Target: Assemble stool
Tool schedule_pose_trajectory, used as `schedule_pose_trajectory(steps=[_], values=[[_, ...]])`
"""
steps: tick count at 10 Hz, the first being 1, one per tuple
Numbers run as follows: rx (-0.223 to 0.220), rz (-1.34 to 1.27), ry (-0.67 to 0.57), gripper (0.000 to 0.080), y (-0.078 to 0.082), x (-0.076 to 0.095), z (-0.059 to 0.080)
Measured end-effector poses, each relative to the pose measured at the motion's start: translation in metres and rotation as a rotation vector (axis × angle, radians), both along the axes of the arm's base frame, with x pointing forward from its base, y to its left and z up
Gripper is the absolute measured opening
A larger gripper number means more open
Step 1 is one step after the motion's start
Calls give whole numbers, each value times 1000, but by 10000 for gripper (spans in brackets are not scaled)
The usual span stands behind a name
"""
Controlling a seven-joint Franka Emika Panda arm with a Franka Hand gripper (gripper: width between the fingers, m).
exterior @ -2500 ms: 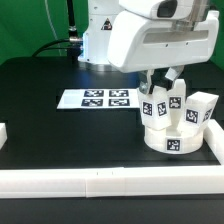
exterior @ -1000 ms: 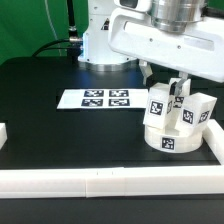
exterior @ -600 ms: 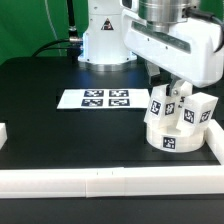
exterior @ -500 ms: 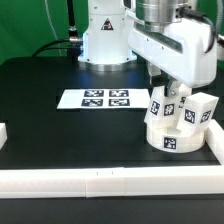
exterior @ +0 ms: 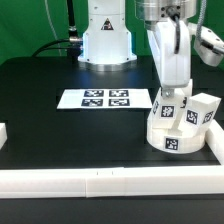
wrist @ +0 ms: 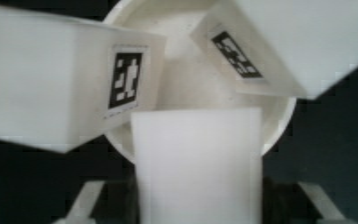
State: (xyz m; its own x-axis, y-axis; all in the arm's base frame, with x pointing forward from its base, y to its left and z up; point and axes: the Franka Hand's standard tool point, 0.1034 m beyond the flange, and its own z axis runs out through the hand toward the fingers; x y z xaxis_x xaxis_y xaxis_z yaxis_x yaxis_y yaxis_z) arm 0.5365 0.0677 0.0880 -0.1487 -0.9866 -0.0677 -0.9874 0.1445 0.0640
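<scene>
The round white stool seat (exterior: pixel 172 143) lies at the exterior view's right, against the corner of the rails. Three white tagged legs stand on it. My gripper (exterior: pixel 165 96) reaches straight down and is shut on the leg nearest the exterior view's left (exterior: pixel 163 109). The other two legs (exterior: pixel 203 107) (exterior: pixel 186 116) stand free beside it. In the wrist view the held leg (wrist: pixel 194 160) fills the middle between my gripper (wrist: pixel 197 205) fingers. The two free legs (wrist: pixel 51 80) (wrist: pixel 300 50) and the seat (wrist: pixel 176 25) show beyond it.
The marker board (exterior: pixel 103 99) lies flat on the black table, to the seat's left in the exterior view. White rails run along the front (exterior: pixel 100 183) and the right (exterior: pixel 214 140). A short white piece (exterior: pixel 3 133) sits at the left edge. The arm's base (exterior: pixel 105 40) stands behind.
My wrist has turned about its upright axis over the seat, so the hand now shows narrow instead of broad. It stays on the same leg, and the seat has shifted slightly.
</scene>
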Motion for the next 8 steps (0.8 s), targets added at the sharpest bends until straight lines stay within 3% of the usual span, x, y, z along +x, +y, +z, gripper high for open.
schedule_pose_trajectory(steps=[4,8], values=[[36,-392,-35,330,-2,4,-1],[52,-474,-83,330,2,10,2]])
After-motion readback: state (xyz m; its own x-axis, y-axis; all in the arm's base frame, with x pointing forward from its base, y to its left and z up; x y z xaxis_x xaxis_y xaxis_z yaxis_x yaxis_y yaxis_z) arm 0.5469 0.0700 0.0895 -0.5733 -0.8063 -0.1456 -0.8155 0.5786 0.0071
